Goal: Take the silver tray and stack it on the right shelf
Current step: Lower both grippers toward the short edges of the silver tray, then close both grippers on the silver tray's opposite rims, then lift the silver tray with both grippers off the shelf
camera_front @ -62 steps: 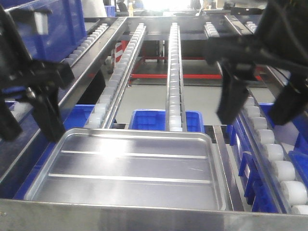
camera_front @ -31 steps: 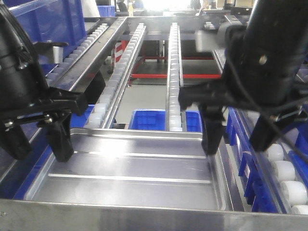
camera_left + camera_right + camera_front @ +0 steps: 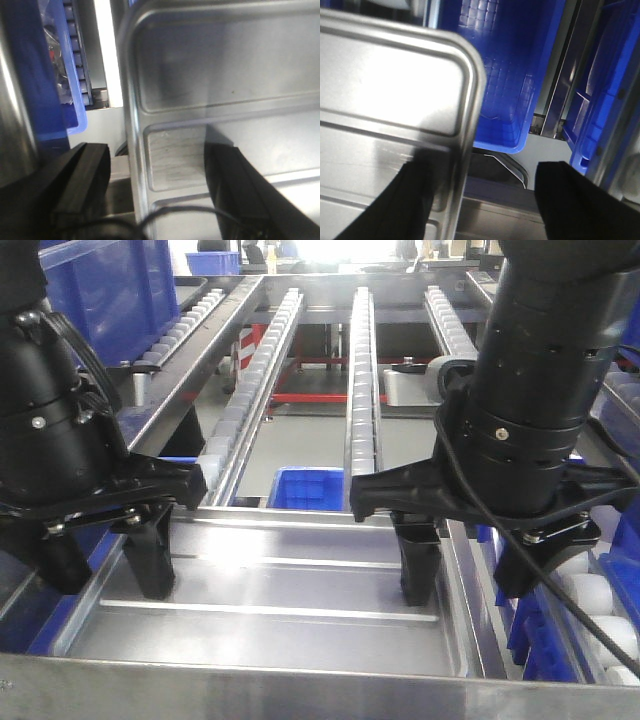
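Silver tray (image 3: pixel 270 610): lying flat.
Left gripper (image 3: pixel 100 560): open, astride tray's left rim.
Right gripper (image 3: pixel 470 570): open, astride right rim; wrist view shows corner.

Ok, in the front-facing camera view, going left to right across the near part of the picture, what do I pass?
Left gripper → silver tray → right gripper → white rollers
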Controlling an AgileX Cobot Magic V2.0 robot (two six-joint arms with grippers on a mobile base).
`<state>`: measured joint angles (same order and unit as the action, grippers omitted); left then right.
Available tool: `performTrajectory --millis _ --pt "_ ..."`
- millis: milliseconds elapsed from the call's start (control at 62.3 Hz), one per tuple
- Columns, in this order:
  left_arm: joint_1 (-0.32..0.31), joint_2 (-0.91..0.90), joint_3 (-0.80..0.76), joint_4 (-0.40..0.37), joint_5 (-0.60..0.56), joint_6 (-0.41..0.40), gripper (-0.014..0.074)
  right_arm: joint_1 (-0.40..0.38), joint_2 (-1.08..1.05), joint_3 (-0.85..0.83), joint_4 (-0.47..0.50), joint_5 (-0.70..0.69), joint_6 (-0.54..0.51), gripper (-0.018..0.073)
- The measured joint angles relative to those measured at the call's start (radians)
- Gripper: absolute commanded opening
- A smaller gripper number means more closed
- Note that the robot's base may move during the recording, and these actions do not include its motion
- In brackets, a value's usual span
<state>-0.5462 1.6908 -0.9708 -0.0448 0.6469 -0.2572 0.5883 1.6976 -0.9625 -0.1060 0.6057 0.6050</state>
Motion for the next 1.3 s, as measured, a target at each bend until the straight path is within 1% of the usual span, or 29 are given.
performTrajectory --millis 48,96,160,273,289,305,353,385,433,497,658,754,866,1011,1059,1299 --pt "0.0 0.0 0.001 -0.001 0.0 0.0 0.0315 0.0 0.002 -0.001 0.002 -0.004 0.0 0.0502" --pt "0.0 0.0 0.001 -0.001 -0.001 0.0 0.0279 0.0 0.003 -0.002 0.004 -0.004 0.0 0.0466" --pt "0.0 0.0 0.001 -0.004 -0.004 0.0 0.022 0.001 0.006 -0.004 0.006 -0.01 0.0 0.0377" --pt "-0.002 0.0 -0.001 -0.01 -0.013 -0.003 0.0083 0.004 0.015 -0.01 0.018 -0.031 0.002 0.0194" --pt "-0.002 0.0 -0.001 -0.008 -0.014 -0.002 0.0062 0.004 0.016 -0.011 0.018 -0.033 0.002 0.0181" --pt "-0.002 0.0 -0.003 -0.008 -0.015 -0.002 0.0042 0.004 0.018 -0.013 0.02 -0.035 0.002 0.0144" --pt "-0.002 0.0 -0.003 -0.005 -0.019 -0.002 -0.002 0.004 0.02 -0.015 0.019 -0.034 0.004 0.0068" --pt "0.0 0.0 -0.003 0.0 -0.019 -0.005 -0.0062 0.004 0.021 -0.017 0.019 -0.031 0.005 0.0036" --pt "0.001 -0.002 -0.004 0.011 -0.019 -0.005 -0.0112 0.004 0.024 -0.017 0.019 -0.029 0.009 0.006" --pt "0.003 -0.002 -0.005 0.021 -0.017 -0.011 -0.0092 0.004 0.025 -0.021 0.017 -0.026 0.013 0.0058" --pt "0.003 -0.002 -0.008 0.022 -0.02 -0.026 -0.0094 0.005 0.026 -0.021 0.017 -0.021 0.022 0.0057" --pt "0.003 -0.002 -0.015 0.024 -0.012 -0.049 -0.0094 0.005 0.022 -0.021 0.017 -0.019 0.022 0.0057" --pt "0.003 0.005 -0.048 0.031 0.034 -0.073 -0.0094 0.006 0.003 -0.015 0.017 -0.001 0.024 0.0057" --pt "-0.019 -0.002 -0.116 0.045 0.12 -0.091 -0.0094 0.009 -0.074 -0.004 0.016 0.054 0.028 0.0057" --pt "-0.026 -0.017 -0.135 0.045 0.142 -0.099 -0.0094 0.009 -0.115 -0.004 0.01 0.073 0.028 0.0057" --pt "-0.067 -0.13 -0.218 0.102 0.25 -0.141 -0.0094 0.009 -0.281 -0.004 -0.003 0.146 0.03 0.0057"
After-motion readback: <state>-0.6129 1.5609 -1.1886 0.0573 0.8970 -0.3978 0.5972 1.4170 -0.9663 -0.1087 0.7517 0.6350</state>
